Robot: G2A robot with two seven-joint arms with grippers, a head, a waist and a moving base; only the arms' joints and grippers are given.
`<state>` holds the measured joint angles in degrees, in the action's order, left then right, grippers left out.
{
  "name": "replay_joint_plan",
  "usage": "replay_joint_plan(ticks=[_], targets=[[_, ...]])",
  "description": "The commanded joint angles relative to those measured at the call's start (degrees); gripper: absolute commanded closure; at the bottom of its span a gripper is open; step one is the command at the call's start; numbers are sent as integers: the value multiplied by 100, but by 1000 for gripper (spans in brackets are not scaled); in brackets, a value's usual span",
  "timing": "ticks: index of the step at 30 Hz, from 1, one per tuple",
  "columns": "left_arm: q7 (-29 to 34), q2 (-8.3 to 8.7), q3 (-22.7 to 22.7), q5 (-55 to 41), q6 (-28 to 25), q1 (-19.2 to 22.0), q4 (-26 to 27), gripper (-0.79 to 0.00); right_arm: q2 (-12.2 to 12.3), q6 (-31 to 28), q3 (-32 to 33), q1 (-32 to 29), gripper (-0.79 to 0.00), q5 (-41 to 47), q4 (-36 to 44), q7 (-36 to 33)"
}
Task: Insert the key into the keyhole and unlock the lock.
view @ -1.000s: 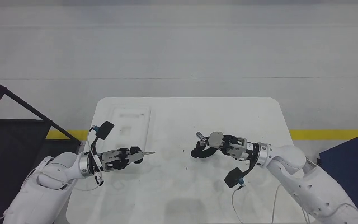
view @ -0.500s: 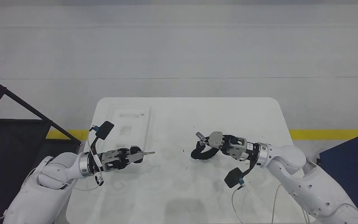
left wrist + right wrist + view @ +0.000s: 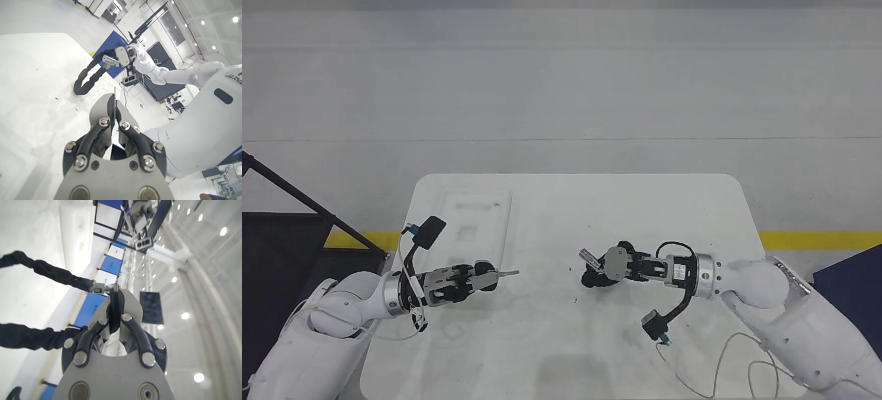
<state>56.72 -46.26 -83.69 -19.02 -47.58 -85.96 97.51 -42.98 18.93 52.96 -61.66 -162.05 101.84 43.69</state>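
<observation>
Key clamped in left pincer, blade pointed toward lock. Lock gripped by right pincer above tabletop (chain loop touching surface). 2 pincers well apart.

R pincer rolled, lock shifted — nearer key
</observation>
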Motion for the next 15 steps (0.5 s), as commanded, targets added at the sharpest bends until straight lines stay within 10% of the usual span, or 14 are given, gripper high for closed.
replay_joint_plan(ticks=[1,9,15], targets=[[0,0,0,0,0,0,0,0,16,409,109,-68,0,-783,89,-259],[0,0,0,0,0,0,0,0,32,621,425,-539,0,-495,196,-795],[0,0,0,0,0,0,0,0,-5,-813,334,-536,0,1440,70,241]])
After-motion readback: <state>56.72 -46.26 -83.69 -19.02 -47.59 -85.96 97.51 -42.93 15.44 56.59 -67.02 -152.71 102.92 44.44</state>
